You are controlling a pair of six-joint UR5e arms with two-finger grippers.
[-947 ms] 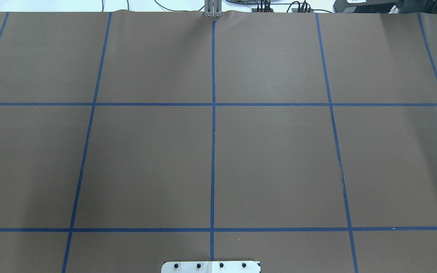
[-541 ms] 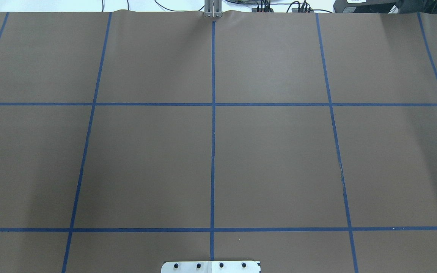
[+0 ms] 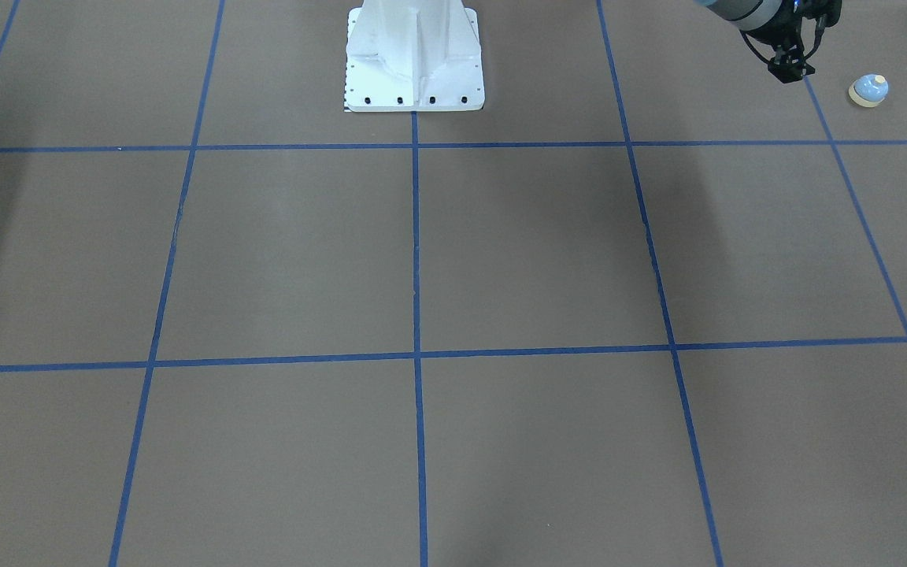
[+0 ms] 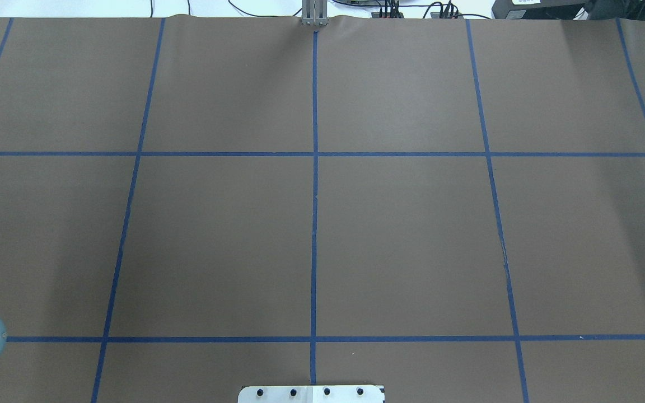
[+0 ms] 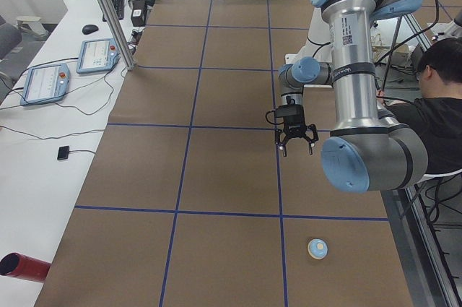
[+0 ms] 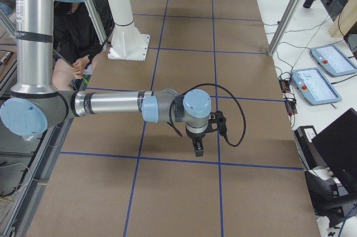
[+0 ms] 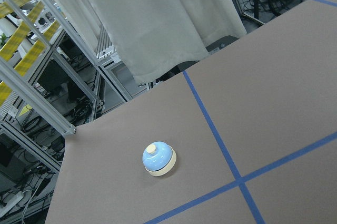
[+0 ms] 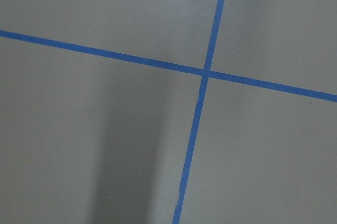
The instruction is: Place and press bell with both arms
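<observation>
The light-blue bell [image 3: 868, 90] with a cream base and button stands upright on the brown mat near the table's left end. It also shows in the exterior left view [image 5: 317, 248] and the left wrist view [image 7: 158, 158]. My left gripper [image 3: 789, 72] hangs above the mat, apart from the bell and toward the table's middle. In the exterior left view my left gripper [image 5: 297, 146] has its fingers spread and holds nothing. My right gripper [image 6: 198, 149] points down over the mat far from the bell. I cannot tell if it is open or shut.
The white pedestal [image 3: 414, 55] stands at the robot's side of the table. Blue tape lines divide the mat [image 4: 401, 240]. A seated person [image 5: 433, 105] is beside the left arm. A side table holds pendants [image 5: 97, 54] and a red cylinder [image 5: 22, 267].
A light-blue joint cap of the left arm has come into the overhead view at its lower left edge. Nothing else there has changed.
</observation>
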